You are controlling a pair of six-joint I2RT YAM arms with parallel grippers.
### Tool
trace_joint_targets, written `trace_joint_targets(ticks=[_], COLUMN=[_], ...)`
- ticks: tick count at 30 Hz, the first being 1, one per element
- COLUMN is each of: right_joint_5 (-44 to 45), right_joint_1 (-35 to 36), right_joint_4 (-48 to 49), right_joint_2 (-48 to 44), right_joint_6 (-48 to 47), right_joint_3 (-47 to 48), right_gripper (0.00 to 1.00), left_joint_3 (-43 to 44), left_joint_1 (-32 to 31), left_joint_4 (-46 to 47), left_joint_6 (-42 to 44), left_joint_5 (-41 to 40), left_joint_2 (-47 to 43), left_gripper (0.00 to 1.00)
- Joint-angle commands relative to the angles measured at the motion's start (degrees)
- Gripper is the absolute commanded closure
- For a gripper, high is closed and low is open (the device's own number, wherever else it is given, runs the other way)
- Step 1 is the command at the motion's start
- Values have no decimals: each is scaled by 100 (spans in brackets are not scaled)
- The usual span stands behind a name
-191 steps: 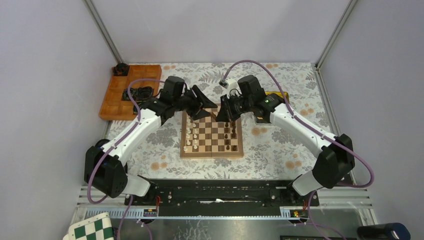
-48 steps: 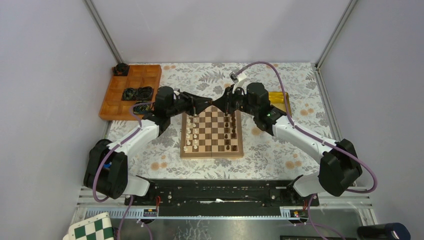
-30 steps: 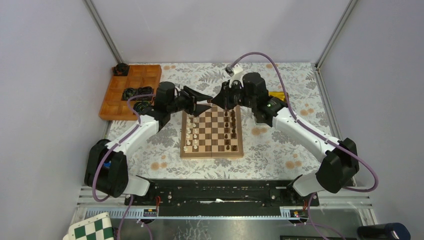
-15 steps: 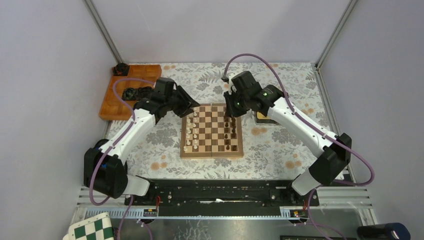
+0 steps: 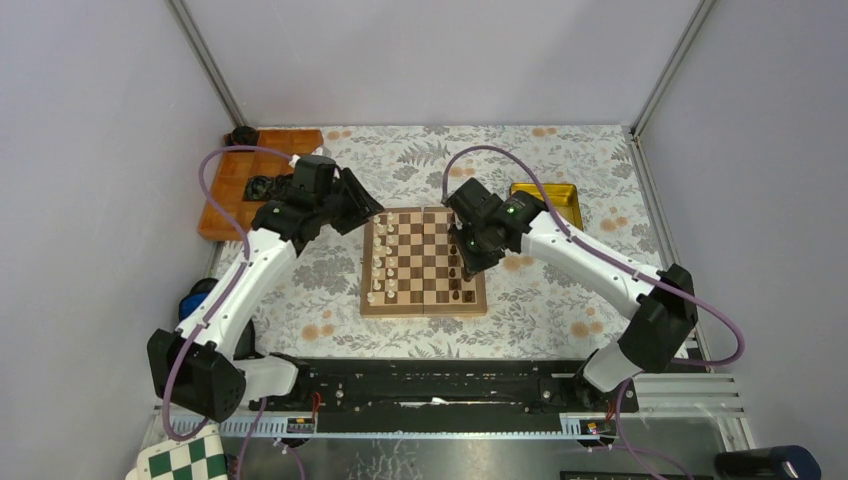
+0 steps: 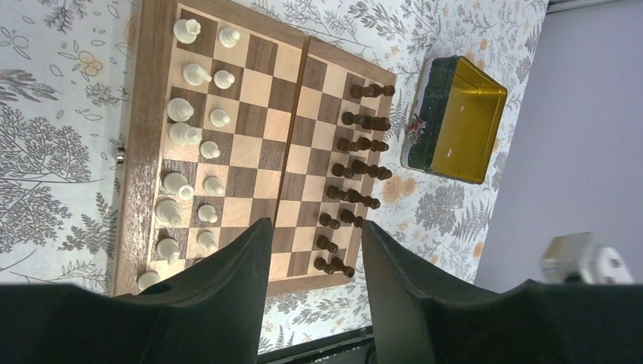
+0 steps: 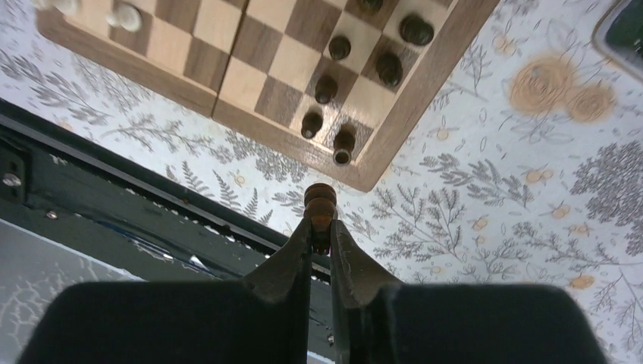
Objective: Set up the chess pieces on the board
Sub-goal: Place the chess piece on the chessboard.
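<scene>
Placing step: right end effector [image 7: 320, 227] clamps dark piece [image 7: 320, 199], next likely needing a vacant board [image 7: 292, 64] square; left end effector [image 6: 315, 227] apart, empty

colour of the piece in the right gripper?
Dark brown chess piece, clearest in the right wrist view.

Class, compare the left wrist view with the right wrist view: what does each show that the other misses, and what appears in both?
Only the left wrist view: the whole square wooden chessboard with both sets lined up along opposite sides, a rectangular tin with a gold inside lying beside it, and the left gripper, open and empty.
Only the right wrist view: the right gripper shut on a dark brown wooden chess piece.
Both: part of the board, dark brown pieces standing on it, cream-white pieces (only two, at the right wrist view's edge), and the floral tablecloth.
</scene>
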Motion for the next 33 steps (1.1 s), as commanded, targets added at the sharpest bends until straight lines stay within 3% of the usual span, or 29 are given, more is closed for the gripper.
trace_joint_targets(ticks=[1, 33], right_joint_5=[231, 837], right_joint_1=[175, 177], right_joint_4=[-99, 521], right_joint_2=[-106, 1215], right_joint_6=[295, 121], right_joint_3=[-237, -73], right_gripper=[100, 100], left_joint_3=[150, -226], left_joint_1=[-19, -10], left_joint_4=[-142, -180], left_joint_6=[297, 493], left_joint_5=[-247, -435], left_joint_2=[-161, -584], left_gripper=[46, 44])
